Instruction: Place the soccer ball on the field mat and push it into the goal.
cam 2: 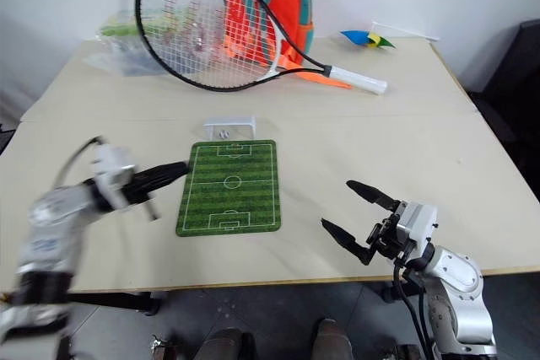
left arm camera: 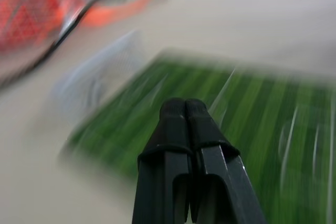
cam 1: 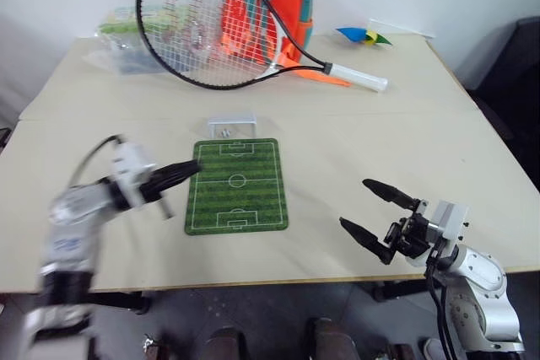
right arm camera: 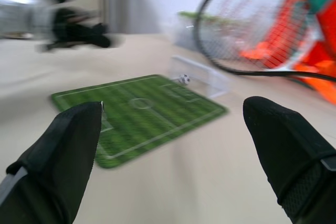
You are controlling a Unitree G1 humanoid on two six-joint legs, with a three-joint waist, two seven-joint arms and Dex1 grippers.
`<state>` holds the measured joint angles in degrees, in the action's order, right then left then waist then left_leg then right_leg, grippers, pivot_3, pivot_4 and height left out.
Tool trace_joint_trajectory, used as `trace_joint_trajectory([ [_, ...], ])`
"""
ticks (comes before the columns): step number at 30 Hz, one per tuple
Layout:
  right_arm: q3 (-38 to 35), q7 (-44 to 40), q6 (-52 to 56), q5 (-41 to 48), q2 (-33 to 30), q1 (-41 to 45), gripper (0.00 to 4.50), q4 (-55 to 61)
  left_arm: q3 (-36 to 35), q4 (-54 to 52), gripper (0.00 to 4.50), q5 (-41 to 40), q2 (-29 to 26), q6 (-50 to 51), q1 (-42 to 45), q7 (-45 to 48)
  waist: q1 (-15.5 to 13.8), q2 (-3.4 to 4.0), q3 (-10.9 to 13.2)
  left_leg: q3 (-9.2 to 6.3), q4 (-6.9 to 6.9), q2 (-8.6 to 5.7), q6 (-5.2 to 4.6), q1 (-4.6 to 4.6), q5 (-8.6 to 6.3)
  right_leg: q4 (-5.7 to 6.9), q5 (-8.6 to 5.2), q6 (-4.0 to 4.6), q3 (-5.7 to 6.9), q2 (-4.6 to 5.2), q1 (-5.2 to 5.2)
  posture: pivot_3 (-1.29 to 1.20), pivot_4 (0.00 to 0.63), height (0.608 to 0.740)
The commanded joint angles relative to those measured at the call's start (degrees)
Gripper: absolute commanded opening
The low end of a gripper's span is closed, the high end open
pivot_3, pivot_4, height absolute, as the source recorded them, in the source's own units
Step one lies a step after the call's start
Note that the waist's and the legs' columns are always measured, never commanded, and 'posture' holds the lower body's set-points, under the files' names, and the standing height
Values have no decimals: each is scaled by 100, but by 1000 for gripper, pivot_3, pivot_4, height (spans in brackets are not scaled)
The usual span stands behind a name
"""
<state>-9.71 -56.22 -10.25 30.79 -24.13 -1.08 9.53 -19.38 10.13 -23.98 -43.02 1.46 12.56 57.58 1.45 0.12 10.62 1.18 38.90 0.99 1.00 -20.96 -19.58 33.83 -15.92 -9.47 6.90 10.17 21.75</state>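
While the head camera looks down, the ball (cam 1: pixel 225 133) sits inside the goal (cam 1: pixel 232 125) beyond the mat's (cam 1: pixel 236 185) far end, left gripper (cam 1: pixel 191 169) pressed together nearer it. From the right wrist, the right gripper (right arm camera: pixel 173 129) stands spread, ball ahead.
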Motion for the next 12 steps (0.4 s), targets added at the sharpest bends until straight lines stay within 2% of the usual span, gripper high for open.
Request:
trace_joint_trajectory([
  [1, -76, 115, -317, -17, 149, 236, 4500, -121, -411, -385, 41, -39, -19, 18, -689, -206, -66, 8, 4, -3, 4, -3, -2, 0, -1, 1, 0, 0, 1, 5, -3, 0, 150, 740],
  [7, -1, 38, -429, -39, 228, 497, 4500, -542, -1039, -934, 41, -187, 304, 234, -1519, -1026, -198, 6, 4, -7, 7, -4, -3, -7, -4, 2, 1, -1, 4, 6, -1, 0, 150, 740],
  [12, -2, 89, -522, -63, 296, 750, 4500, -806, -1137, -1502, 41, -50, 717, 213, -1852, -1628, -193, 8, 4, -2, 8, -5, -3, -3, -4, 4, 1, -1, 0, 6, 0, 0, 150, 740],
])
